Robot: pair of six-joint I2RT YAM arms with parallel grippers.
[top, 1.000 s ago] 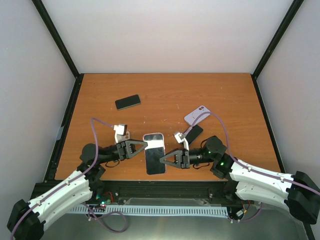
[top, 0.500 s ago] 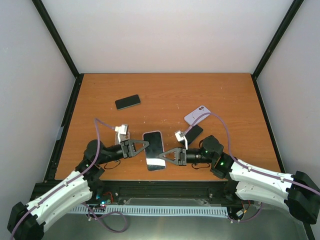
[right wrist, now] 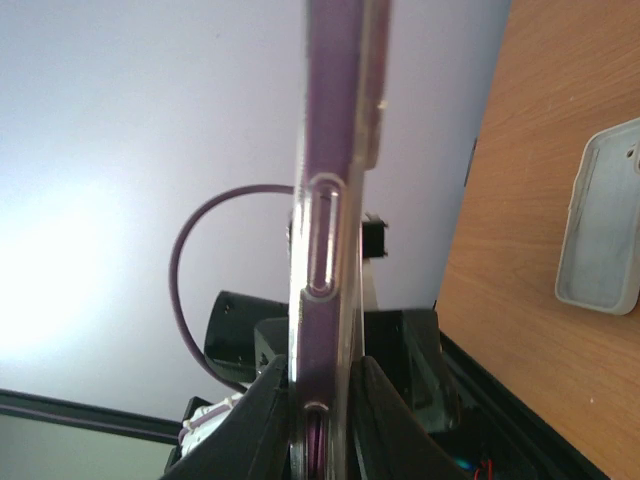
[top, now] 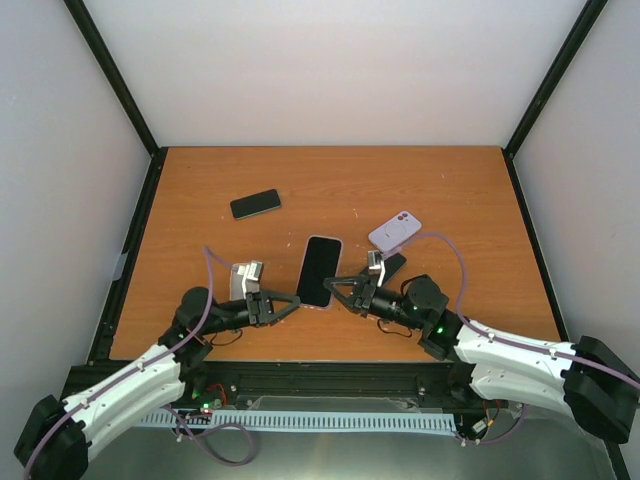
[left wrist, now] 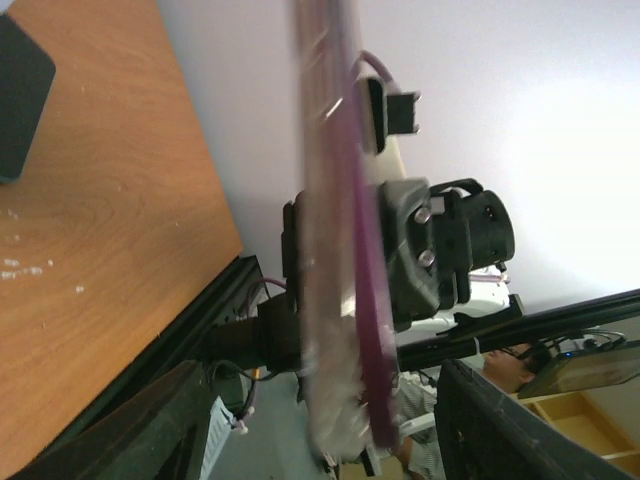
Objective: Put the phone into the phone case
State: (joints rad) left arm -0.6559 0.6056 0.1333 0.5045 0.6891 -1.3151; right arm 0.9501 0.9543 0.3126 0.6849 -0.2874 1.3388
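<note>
Step in hand — seating check: the black-screened rectangular phone (top: 320, 268) appears only partly inside the translucent purple soft case (right wrist: 325, 230), held off the orange wooden counter (top: 450, 190) at near centre. The right hand (top: 338, 287) is pinched nearly closed on its near-right edge; the left hand (top: 284, 303) gapes beside the near-left corner, holding nothing. Next, as judged — close the left hand on that corner to press the phone into the case.

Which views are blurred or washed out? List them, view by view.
Left wrist: the phone edge is smeared and streaky, though the table looks fairly sharp. Right wrist: the phone edge is crisp enough to show its side buttons, but the wall behind glows nearly white. Top external: evenly lit, sharp, only soft shadows.
</note>
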